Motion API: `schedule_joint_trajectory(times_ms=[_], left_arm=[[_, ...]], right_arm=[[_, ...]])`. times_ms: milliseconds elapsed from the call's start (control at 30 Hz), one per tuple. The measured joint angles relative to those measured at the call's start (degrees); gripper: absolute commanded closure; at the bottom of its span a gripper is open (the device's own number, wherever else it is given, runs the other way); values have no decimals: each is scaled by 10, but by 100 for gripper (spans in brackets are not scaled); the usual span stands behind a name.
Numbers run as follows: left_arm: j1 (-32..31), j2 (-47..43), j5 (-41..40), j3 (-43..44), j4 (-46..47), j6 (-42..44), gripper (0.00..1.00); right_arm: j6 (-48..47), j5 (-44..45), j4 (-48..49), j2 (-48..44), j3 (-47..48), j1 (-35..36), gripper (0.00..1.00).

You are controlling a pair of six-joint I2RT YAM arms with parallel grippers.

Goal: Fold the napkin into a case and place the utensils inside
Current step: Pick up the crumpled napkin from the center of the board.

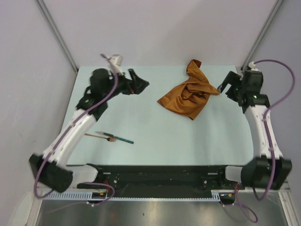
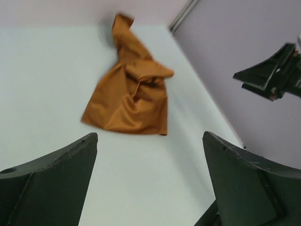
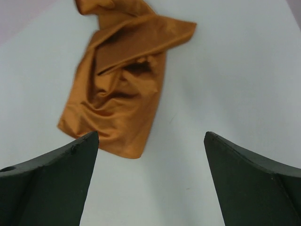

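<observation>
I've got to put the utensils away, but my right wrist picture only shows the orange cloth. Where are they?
Observer: The utensils lie together on the near left part of the table, beside the left arm, well away from the napkin.
Operator: Is the other pincer holding one?
Observer: No, the left pincer is open and empty, up at the napkin's left side.
Operator: What do they look like?
Observer: I can make out two: a teal-handled piece and a pale wooden piece with a brown end.
</observation>
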Motion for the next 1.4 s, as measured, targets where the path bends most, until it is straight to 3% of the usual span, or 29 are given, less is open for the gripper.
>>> schedule_joint_trajectory(times_ms=[233,533,733,1033,1100,1133,1267,1367,1400], left_arm=[[-41,320,-87,91,-15,-2,7],[-61,593,-161,288,-61,-93,14],[-65,657,-158,334,-43,-174,19],[-71,676,-144,340,-24,-262,30],[-71,674,-143,332,-14,-271,30],[-72,671,-144,322,-4,-276,32],[-77,658,-155,298,7,-282,32],[-84,645,-176,285,2,-271,21],[-87,639,-187,282,-2,-258,18]], right_arm=[[13,11,54,224,19,-10,0],[24,3,110,501,238,-39,0],[35,-21,120,600,293,-52,3],[48,-60,156,609,288,-54,15],[51,-70,168,609,283,-53,20],[52,-74,172,609,281,-53,28],[56,-98,197,609,268,-52,30],[54,-107,202,609,265,-50,43],[53,-111,203,609,263,-50,56]])
